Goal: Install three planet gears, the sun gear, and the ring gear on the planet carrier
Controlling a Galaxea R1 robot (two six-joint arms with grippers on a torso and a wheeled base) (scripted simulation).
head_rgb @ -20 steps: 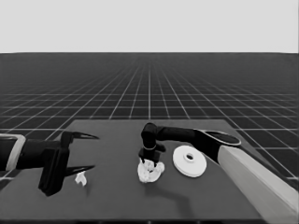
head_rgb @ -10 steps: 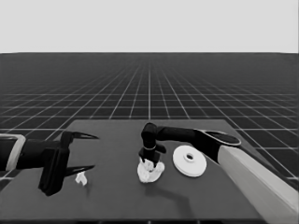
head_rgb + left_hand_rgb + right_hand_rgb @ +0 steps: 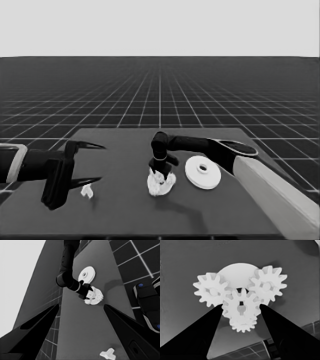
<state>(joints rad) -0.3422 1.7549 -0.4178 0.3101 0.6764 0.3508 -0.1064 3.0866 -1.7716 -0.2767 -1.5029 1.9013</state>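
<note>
The smaller round part, the planet carrier [image 3: 161,186] [image 3: 237,271], lies at the table's middle. Two planet gears [image 3: 211,292] [image 3: 268,285] sit on it, and a third [image 3: 242,325] shows partly below the centre. My right gripper [image 3: 160,172] [image 3: 240,305] stands straight above the carrier. Its fingers press both sides of the centre gear, the sun gear [image 3: 241,305], which meshes with the three. The larger round part, the ring gear [image 3: 202,172] [image 3: 86,274], lies flat just to the right of the carrier. My left gripper [image 3: 102,162] waits open over the table's left end.
A thin white piece [image 3: 87,190] [image 3: 107,354] lies on the table under the left gripper's fingers, not held. The right arm's pale forearm [image 3: 270,195] crosses the lower right corner. Dark machinery with blue lights [image 3: 147,302] shows past the table's edge.
The right gripper has turned a little above the gear cluster. The left arm and the larger round part have not moved.
</note>
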